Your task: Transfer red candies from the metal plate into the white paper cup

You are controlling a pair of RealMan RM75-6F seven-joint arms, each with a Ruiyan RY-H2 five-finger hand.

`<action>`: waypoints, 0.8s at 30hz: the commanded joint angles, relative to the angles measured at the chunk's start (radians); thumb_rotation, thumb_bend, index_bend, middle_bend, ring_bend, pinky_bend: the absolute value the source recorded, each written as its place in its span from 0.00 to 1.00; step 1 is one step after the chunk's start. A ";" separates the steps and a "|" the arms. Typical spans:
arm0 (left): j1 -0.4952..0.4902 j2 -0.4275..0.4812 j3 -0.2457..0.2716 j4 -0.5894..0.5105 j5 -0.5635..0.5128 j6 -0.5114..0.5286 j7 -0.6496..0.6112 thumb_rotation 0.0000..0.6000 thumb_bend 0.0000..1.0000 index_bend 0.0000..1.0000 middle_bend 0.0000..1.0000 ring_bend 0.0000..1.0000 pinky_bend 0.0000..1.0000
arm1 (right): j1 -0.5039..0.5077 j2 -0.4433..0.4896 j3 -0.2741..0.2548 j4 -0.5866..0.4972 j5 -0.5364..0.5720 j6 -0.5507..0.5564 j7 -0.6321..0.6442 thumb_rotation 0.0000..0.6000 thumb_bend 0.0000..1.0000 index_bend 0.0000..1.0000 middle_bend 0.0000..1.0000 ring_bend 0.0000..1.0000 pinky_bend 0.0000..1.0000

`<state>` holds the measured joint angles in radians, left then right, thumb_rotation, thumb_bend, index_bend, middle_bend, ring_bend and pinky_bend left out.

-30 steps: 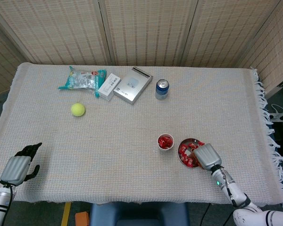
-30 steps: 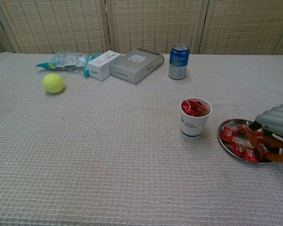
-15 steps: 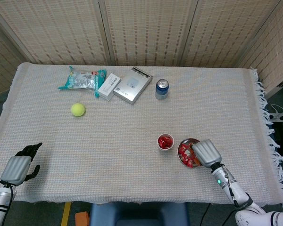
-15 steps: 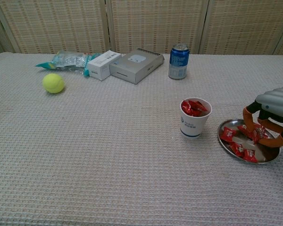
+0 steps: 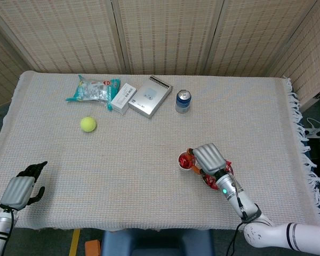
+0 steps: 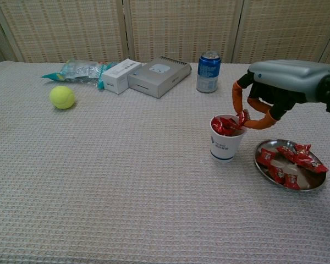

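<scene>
The white paper cup stands mid-table with several red candies inside. To its right lies the metal plate, holding several more red candies. My right hand hovers just above the cup's right rim and pinches a red candy between orange fingertips. From the head view, the right hand covers most of the plate beside the cup. My left hand hovers over the table's near-left corner, fingers apart and holding nothing.
Along the far side stand a blue can, a grey box, a white carton and a plastic bag. A yellow tennis ball sits at the left. A woven cloth covers the table.
My right hand has lifted off the plate with a candy and moved left and up, over the cup. The left hand has not moved.
</scene>
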<state>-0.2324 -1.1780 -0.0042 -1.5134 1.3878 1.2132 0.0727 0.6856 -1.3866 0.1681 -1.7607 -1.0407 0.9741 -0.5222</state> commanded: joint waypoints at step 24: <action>0.005 0.010 -0.001 -0.002 0.008 0.013 -0.019 1.00 0.47 0.00 0.11 0.10 0.26 | 0.021 0.005 -0.063 0.002 0.026 0.136 -0.133 1.00 0.24 0.22 0.84 0.87 1.00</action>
<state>-0.2276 -1.1690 -0.0053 -1.5147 1.3955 1.2255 0.0544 0.7300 -1.4001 0.1248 -1.7506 -0.9672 1.0659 -0.6571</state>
